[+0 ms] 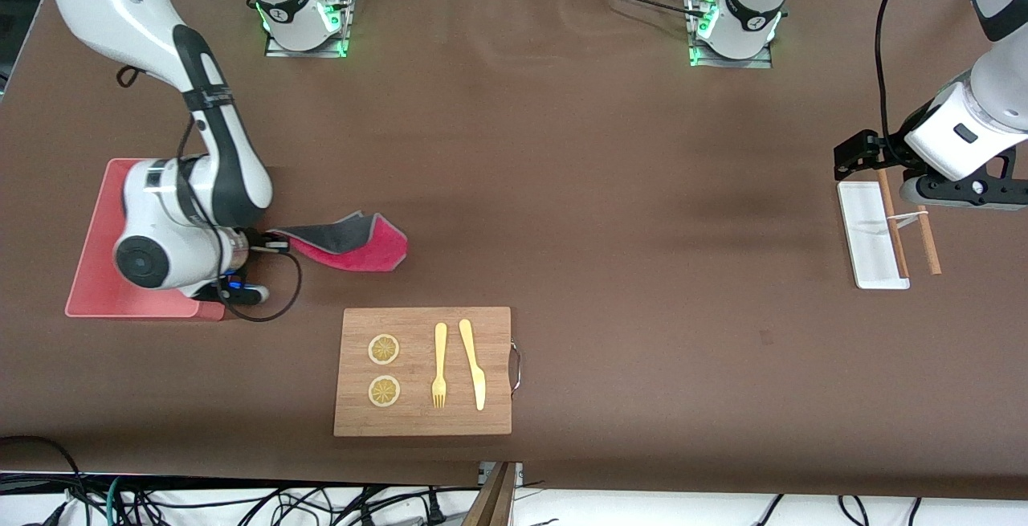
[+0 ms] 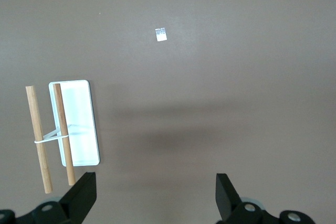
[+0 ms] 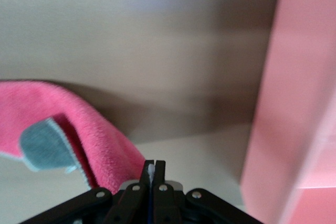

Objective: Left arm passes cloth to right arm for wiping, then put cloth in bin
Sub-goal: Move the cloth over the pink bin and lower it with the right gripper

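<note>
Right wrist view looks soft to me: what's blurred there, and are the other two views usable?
Right wrist view: the bin wall is a smeared pink block and the cloth fuzzy; only the right gripper is crisp. Left wrist view: sharp, soft shadow bands on the table. Front view: even light, no glare.

R arm bent low at its end of the table, wrist turned sideways; right gripper (image 3: 152, 174) has fingers (image 3: 159, 170) pressed together, pinching an edge of the cloth (image 1: 353, 242). L arm waits up over its own table end, left gripper (image 2: 155, 195) fingers (image 2: 227, 195) spread wide, holding nothing
</note>
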`<move>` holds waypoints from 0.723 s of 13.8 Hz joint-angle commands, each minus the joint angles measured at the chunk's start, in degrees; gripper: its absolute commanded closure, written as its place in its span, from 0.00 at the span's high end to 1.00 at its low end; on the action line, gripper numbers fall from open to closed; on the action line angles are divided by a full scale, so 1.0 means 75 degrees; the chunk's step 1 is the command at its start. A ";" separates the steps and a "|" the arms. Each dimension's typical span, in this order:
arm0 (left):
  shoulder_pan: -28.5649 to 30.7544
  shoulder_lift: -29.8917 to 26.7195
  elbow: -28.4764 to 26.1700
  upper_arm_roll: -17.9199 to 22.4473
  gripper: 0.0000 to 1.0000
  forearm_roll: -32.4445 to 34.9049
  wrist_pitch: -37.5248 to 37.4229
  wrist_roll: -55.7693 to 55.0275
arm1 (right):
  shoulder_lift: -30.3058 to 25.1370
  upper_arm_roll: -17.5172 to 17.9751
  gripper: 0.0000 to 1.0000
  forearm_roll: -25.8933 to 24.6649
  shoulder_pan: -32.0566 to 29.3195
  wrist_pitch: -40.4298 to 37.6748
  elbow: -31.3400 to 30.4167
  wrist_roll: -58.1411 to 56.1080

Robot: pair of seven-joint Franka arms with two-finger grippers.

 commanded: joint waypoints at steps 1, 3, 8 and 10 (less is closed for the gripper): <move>0.0035 -0.0150 -0.0116 -0.0061 1.00 0.0047 0.0027 -0.0045 | -0.0626 -0.0072 0.00 0.0043 -0.0103 -0.0608 0.0046 -0.0366; 0.0000 -0.0138 -0.0116 -0.0073 1.00 0.0047 0.0039 -0.0045 | -0.0909 -0.0072 0.00 0.0031 -0.0208 -0.1742 0.0582 -0.0366; -0.0188 0.0002 -0.0104 -0.0108 1.00 0.0047 0.0272 -0.0045 | -0.1073 -0.0201 0.00 -0.0295 -0.0396 -0.4335 0.2552 -0.0424; -0.0223 0.0072 -0.0093 -0.0143 1.00 0.0047 0.0378 -0.0045 | -0.1377 -0.0201 0.00 -0.0740 -0.0618 -0.4583 0.2613 -0.0704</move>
